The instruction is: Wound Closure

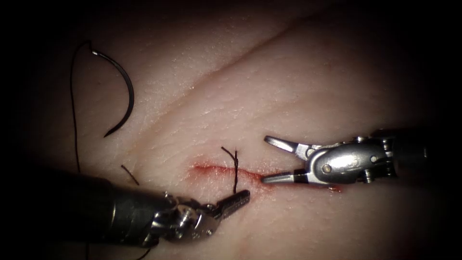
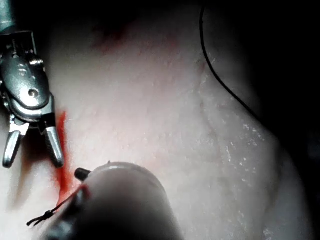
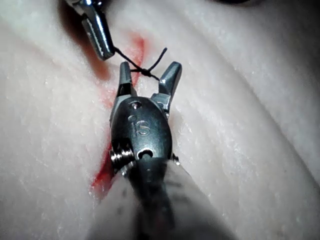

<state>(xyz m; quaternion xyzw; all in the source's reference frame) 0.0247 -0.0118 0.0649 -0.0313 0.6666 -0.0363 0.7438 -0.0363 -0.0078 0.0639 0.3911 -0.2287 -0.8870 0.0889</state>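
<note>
The curved needle [image 1: 126, 91] lies free on the tissue [image 1: 288, 86], far to the left of the cut [image 1: 211, 169], and neither tool holds it. Its thread [image 1: 73, 110] trails down toward the left shaft. A knotted stitch [image 1: 236, 158] stands across the cut with short ends sticking up. My left tool [image 1: 239, 197] is just below the cut, its jaws shut on the thread end that hangs from the knot. My right tool [image 1: 265, 160] lies over the cut's right part, open and holding nothing. The knot [image 3: 145, 71] sits just left of the right tool's [image 3: 148, 75] spread fingertips.
A short cut piece of thread [image 1: 130, 174] lies on the tissue left of the cut. Red fluid [image 1: 332, 188] stains the cut's line and the spot under the right tool. A long crease [image 1: 250, 53] runs diagonally across the tissue above.
</note>
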